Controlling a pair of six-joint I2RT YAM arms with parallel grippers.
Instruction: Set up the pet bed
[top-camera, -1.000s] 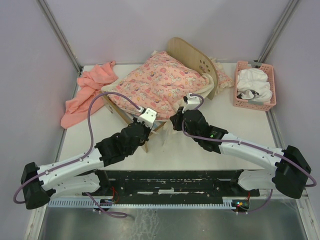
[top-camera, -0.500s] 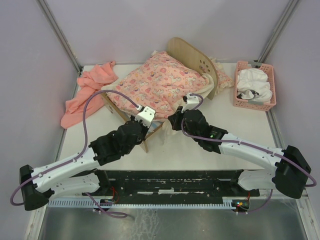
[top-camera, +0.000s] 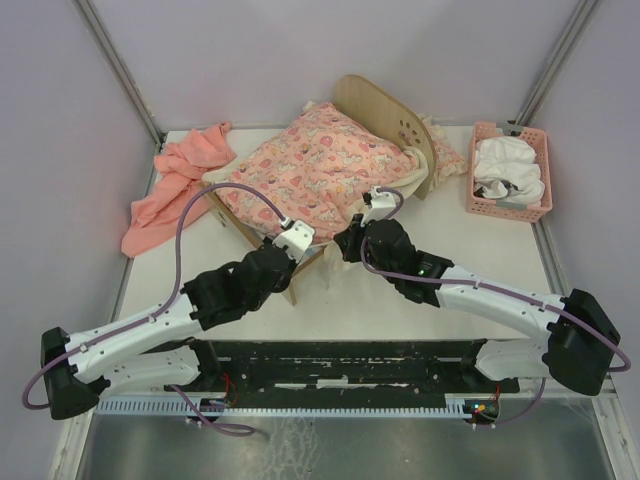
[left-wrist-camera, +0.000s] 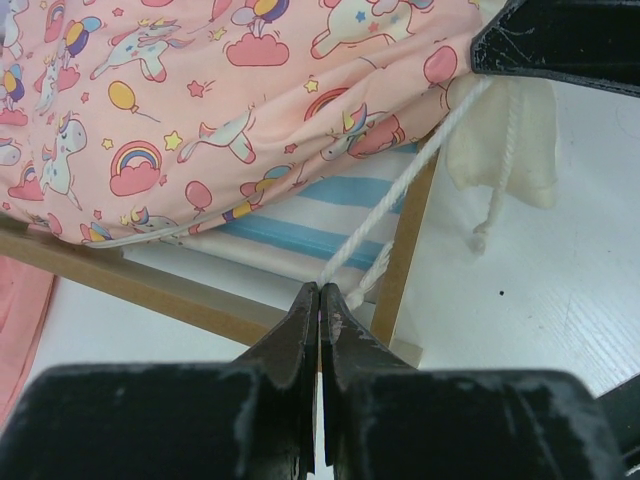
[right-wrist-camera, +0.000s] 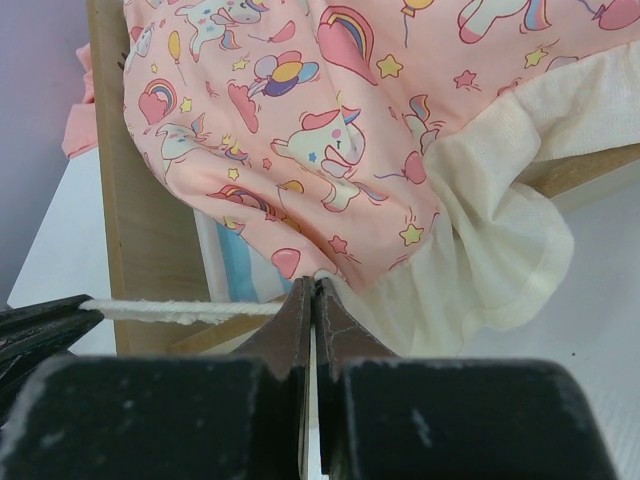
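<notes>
The pet bed is a light-wood frame with a rounded headboard, and its blue-striped base shows under a pink unicorn cushion. Both grippers meet at the bed's near corner. A white cord runs taut from the cushion's edge between them. In the left wrist view my left gripper is shut on one end, beside the wooden rail. The right gripper is shut on the cord just under the cushion's cream frill. From above, the left gripper and right gripper sit close together.
A salmon-pink cloth lies crumpled at the table's far left, touching the bed's corner. A pink plastic basket holding white fabric stands at the far right. Grey walls close in the table on three sides.
The left gripper has shifted slightly to the left, away from the right gripper. The right arm and the bed have hardly moved. Both grippers stay shut.
</notes>
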